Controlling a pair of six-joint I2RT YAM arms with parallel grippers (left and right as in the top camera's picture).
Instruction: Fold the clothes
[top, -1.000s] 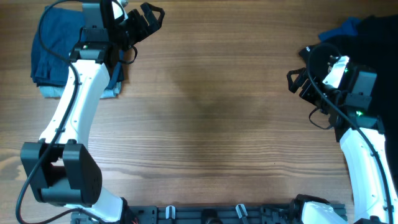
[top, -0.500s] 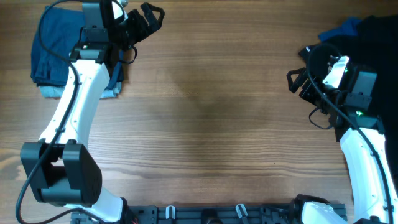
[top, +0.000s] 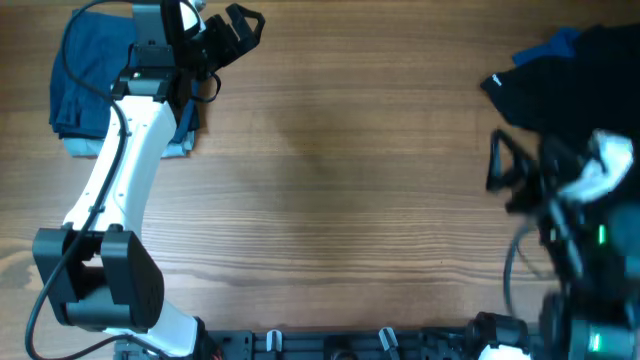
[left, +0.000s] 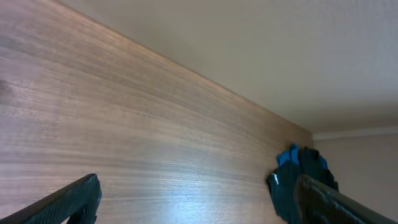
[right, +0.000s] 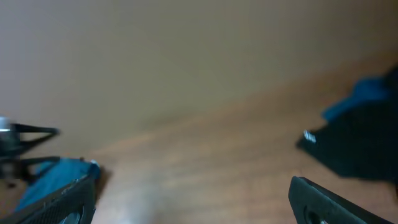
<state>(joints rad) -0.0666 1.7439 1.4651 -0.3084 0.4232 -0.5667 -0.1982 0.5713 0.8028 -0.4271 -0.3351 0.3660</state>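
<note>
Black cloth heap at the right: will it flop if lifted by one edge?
Probably floppy: the black cloth heap lies crumpled, its outline irregular. It may drag the royal blue cloth tucked against its far edge.

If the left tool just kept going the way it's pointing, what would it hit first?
Probably nothing soon: ahead of the open left tool lies only bare table. The dark clothes pile sits far off, toward one side of that line, though depth is unclear.
</note>
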